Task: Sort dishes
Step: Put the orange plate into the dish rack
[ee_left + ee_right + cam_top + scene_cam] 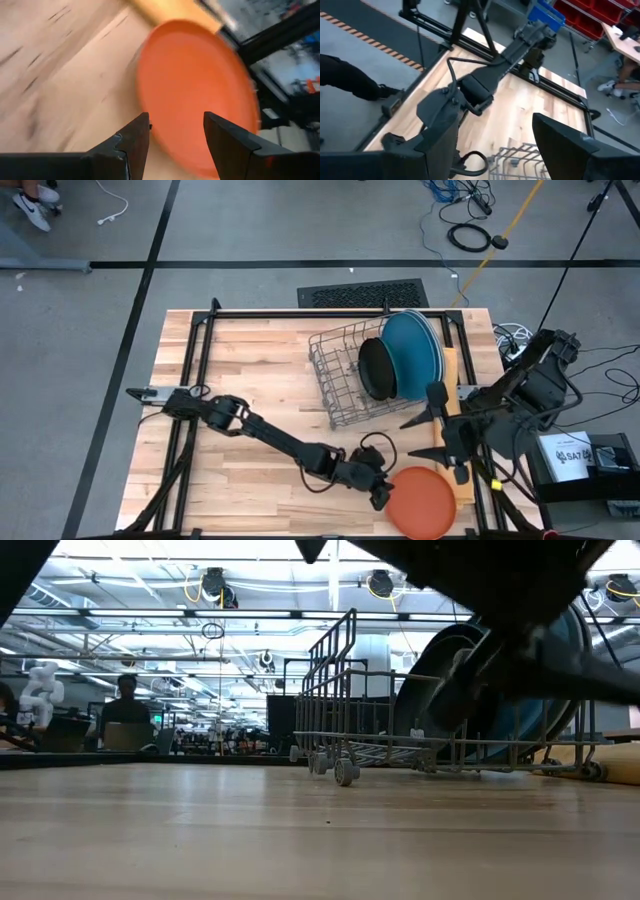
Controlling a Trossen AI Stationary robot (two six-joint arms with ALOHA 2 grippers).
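An orange plate (425,500) lies flat on the table at the near right corner; it also shows in the left wrist view (200,90). My left gripper (383,492) (175,135) is open at the plate's left rim, and I see no touch. A black plate (377,368) and a larger blue plate (412,355), with a pale blue rim (434,340) behind it, stand on edge in the wire rack (340,375). My right gripper (425,437) (495,145) is open and empty, above the table between the rack and the orange plate.
A pale wooden board (453,395) lies along the table's right edge beside the rack. In the low view the rack (380,710) stands at the far right and a dark arm fills the top. The table's left half is bare wood (250,360). People sit in the room behind.
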